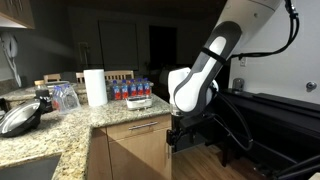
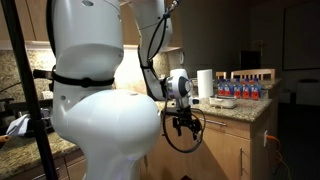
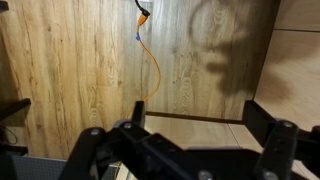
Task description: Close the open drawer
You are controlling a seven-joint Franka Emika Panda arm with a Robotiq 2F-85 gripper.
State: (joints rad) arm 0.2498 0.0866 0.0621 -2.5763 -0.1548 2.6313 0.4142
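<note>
One arm (image 1: pixel 205 70) bent down beside the table's (image 1: pixel 60 130) corner, pincer (image 1: pixel 177 135) released.
From left to right in an exterior view: the drawer (image 1: pixel 137 127) sits under the table edge, the pincer hangs just beside its right end, and the arm arches up to the right. The wrist view shows fingers (image 3: pixel 85 150) spread wide before wood; the drawer's inside is hidden, and the robot's white body (image 2: pixel 95 100) blocks much elsewhere.

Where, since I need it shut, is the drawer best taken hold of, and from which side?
Probably the flat wooden front of the drawer, met square-on from the room side with the open gripper. It sits just under the counter, so pushing should suffice without a pinch.
</note>
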